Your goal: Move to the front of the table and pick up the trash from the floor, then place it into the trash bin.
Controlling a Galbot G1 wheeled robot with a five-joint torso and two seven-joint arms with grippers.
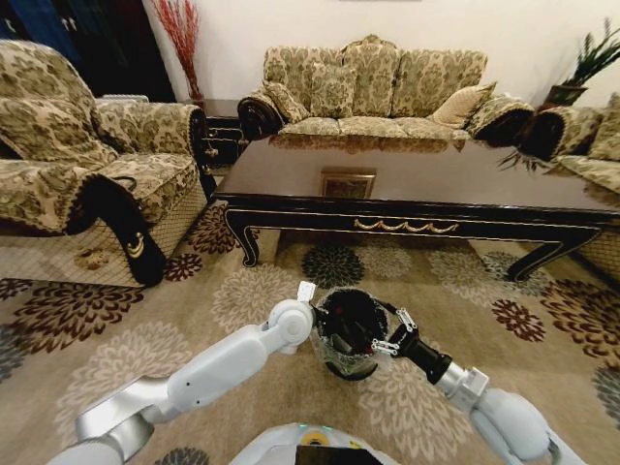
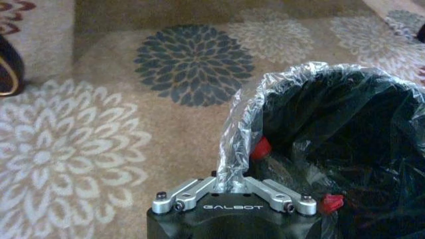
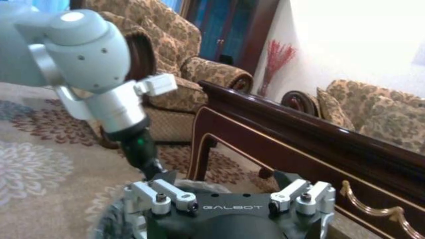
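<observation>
The black trash bin [image 1: 351, 334] with its crinkly clear liner [image 2: 292, 94] stands on the patterned carpet floor [image 1: 77, 320], in front of the dark glossy table [image 1: 407, 179]. My left gripper [image 1: 325, 327] reaches over the bin's near left rim, and the liner edge runs up from the middle of the left gripper [image 2: 232, 172]. Two small red bits [image 2: 260, 148] show at the liner; I cannot tell what they are. My right gripper [image 1: 389, 336] hovers open at the bin's right rim, with nothing between its fingers [image 3: 287, 178]. Some trash is in view inside the bin.
An armchair [image 1: 87, 165] stands on the left and a sofa [image 1: 373, 92] behind the table. Another seat [image 1: 596, 160] is at the right edge. The table apron and its curved leg [image 3: 202, 149] are close behind the bin. Open carpet lies to both sides.
</observation>
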